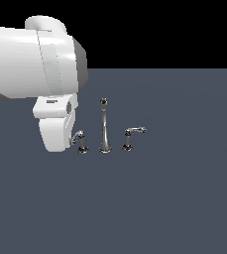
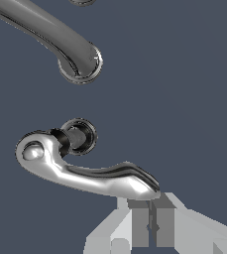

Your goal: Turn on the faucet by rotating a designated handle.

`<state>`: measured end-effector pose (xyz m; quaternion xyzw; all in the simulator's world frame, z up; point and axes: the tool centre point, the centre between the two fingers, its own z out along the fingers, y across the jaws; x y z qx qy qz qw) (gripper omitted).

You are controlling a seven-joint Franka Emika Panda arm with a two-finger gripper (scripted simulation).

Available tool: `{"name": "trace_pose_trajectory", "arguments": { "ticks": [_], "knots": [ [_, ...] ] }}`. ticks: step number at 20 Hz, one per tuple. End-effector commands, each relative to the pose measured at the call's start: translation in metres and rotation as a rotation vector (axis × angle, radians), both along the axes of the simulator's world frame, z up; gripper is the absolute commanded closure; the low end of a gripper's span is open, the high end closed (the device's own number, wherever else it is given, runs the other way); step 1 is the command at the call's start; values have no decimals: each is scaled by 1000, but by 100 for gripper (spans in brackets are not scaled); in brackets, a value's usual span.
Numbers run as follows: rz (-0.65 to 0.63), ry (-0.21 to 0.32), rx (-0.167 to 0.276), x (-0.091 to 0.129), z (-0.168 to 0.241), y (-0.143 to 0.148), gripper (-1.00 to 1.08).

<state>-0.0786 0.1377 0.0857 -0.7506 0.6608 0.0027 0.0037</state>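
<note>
Wrist view | we see our gripper (image 2: 149, 211) at the lever tip of the handle (image 2: 85, 171) | jaw opening: cannot tell | spout (image 1: 104, 126) beside it

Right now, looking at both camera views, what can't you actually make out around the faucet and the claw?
- Claw: the wrist view's edge cuts it off, and in the exterior view the arm hides it; open or shut is unclear.
- Handle: the arm partly covers it in the exterior view.
- Spout: cropped by the wrist view's edge.
- Whether the claw touches the handle: cannot tell.
</note>
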Motion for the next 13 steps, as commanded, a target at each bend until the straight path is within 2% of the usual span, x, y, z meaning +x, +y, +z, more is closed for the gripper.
{"name": "trace_pose_trajectory", "arguments": {
  "ticks": [1,2,12,13],
  "knots": [
    [-39,1,-9,2,0,-27,108],
    [0,0,0,-1,0,-3,108],
    [-37,1,-9,21,0,-69,108],
    [-37,1,-9,21,0,-69,108]
  ]
}}
